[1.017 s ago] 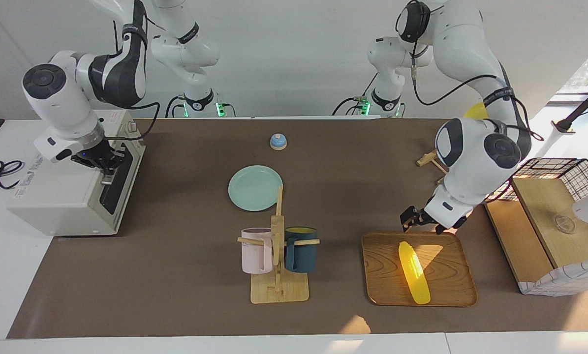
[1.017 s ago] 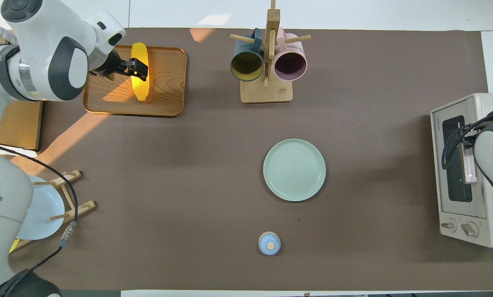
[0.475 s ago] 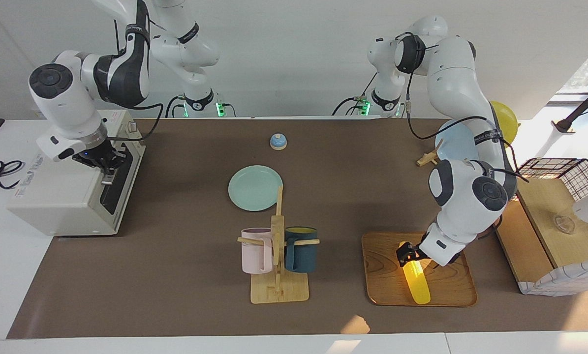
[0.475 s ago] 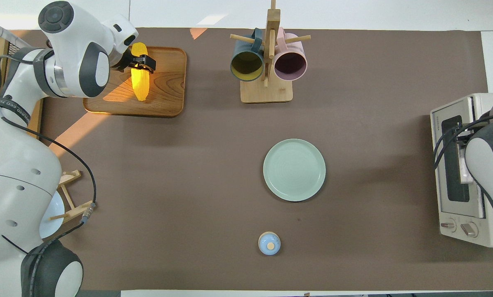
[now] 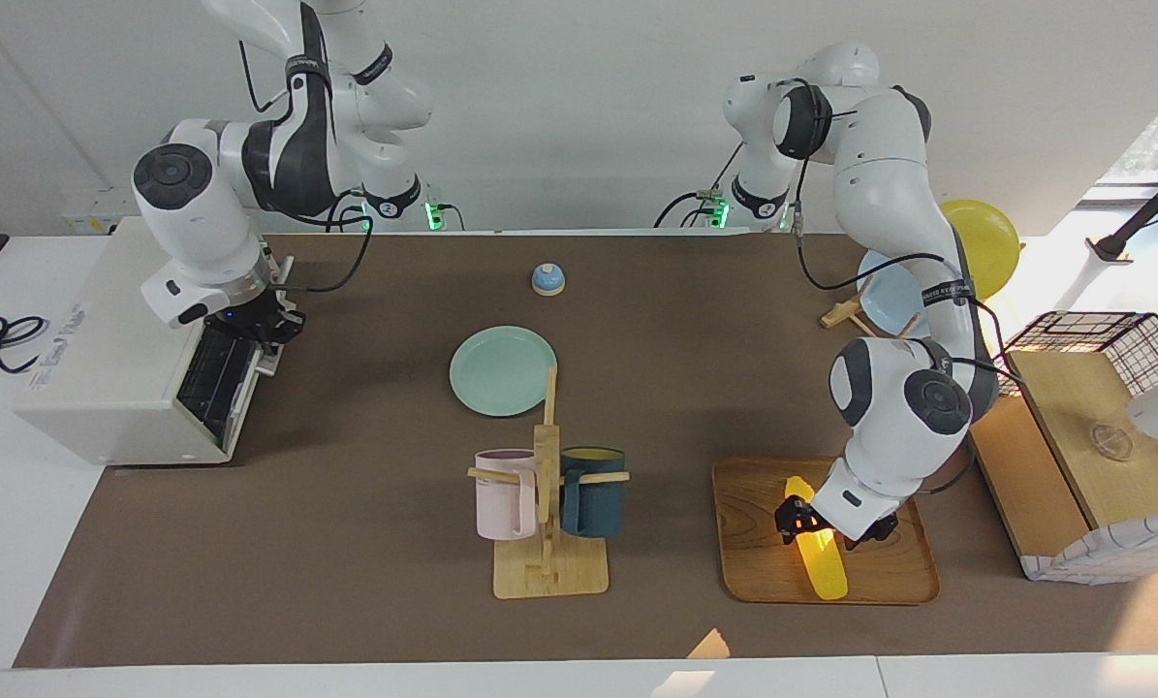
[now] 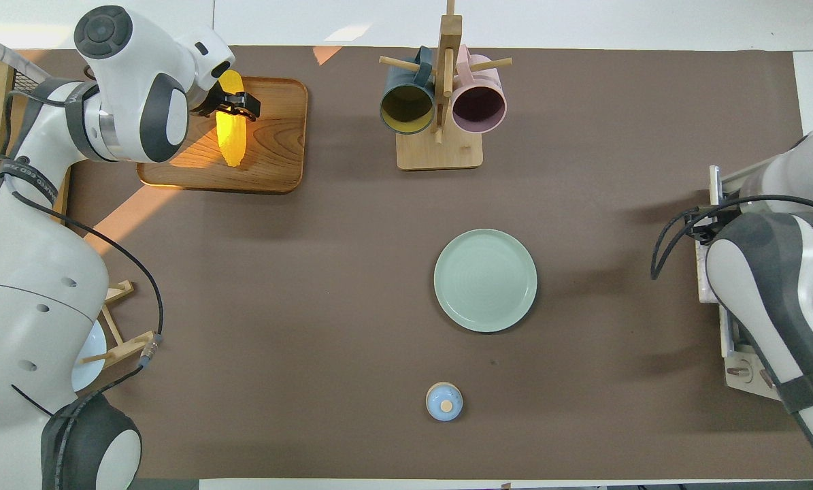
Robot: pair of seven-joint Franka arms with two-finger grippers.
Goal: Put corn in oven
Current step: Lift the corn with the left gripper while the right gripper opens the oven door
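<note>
Brown counter: left gripper (image 5: pixel 815 529) fingers (image 5: pixel 788 521), spread, straddle the glossy yellow corn cob (image 5: pixel 816 557) crosswise; right gripper (image 5: pixel 259 334), clenched, holds the off-white toaster oven (image 5: pixel 113 359) door.

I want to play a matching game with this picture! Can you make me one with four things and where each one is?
Things:
1. corn
2. pink mug
3. green plate
4. left gripper

Places:
A. lying flat on the brown mat
B. hanging on the wooden mug rack
C. lying on the wooden tray
D. down at the corn

Pairs: 1-C, 2-B, 3-A, 4-D
</note>
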